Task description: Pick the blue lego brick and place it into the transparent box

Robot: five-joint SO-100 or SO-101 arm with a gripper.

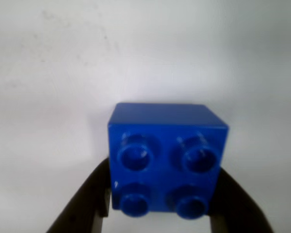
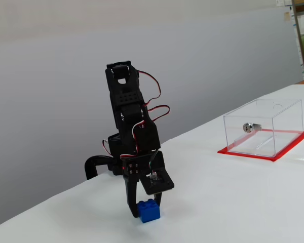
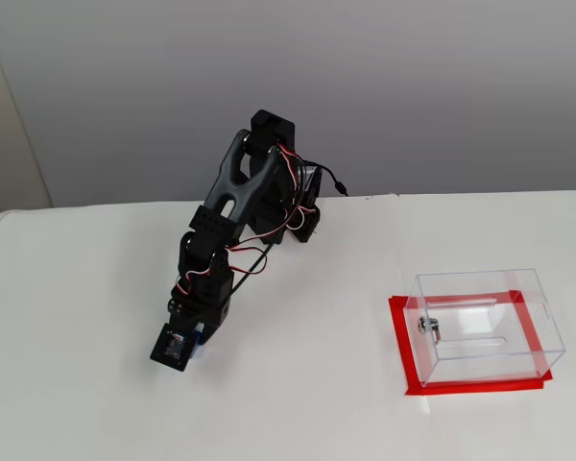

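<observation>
Wrist view: the brick (image 1: pixel 167 158) fills the lower middle, glossy blue plastic, four round hollow studs facing the camera in a two-by-two square; no lettering can be read on them. Matte black fingers (image 1: pixel 85 204) of the tool (image 1: pixel 160 213) sit against its left and right sides, closed to the brick's width. Behind lies the plain white worktop (image 1: pixel 63 73), smooth with faint smudges.

In a fixed view from the side, the arm (image 2: pixel 131 126), black printed plastic with red, white and black wires looped along it, leans down over the brick (image 2: pixel 149 210), which rests on the white worktop (image 2: pixel 218 202) between the finger tips. The box (image 2: pixel 266 126), clear acrylic with a silver round lock (image 2: pixel 249 127) on its near wall, stands well apart to the right on a red flat base.

In a fixed view from above, the brick is only a blue sliver (image 3: pixel 202 341) beside the tool (image 3: pixel 178 348). The box (image 3: pixel 485 327) sits far right, red base edged around it. No writing is legible anywhere.
</observation>
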